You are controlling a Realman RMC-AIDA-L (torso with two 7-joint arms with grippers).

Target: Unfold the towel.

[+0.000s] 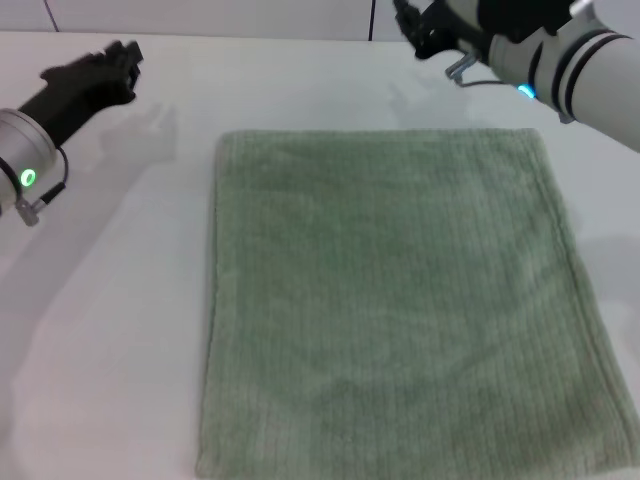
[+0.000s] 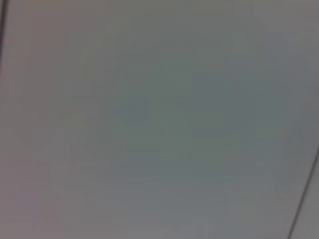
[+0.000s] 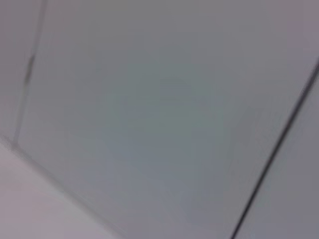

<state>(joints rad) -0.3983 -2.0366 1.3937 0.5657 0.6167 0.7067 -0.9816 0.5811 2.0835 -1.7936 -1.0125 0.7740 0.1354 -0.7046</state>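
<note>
I'm seeing the towel (image 1: 395,300) lying flat mid-frame; the right end effector (image 1: 415,30) is hovering nearer, upper right; grip state unclear.

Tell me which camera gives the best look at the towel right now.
The head view. It shows the towel spread flat on the white table, with the left gripper and right gripper both off the cloth, beyond its far corners. Neither wrist view shows the towel, only plain pale surfaces.
</note>
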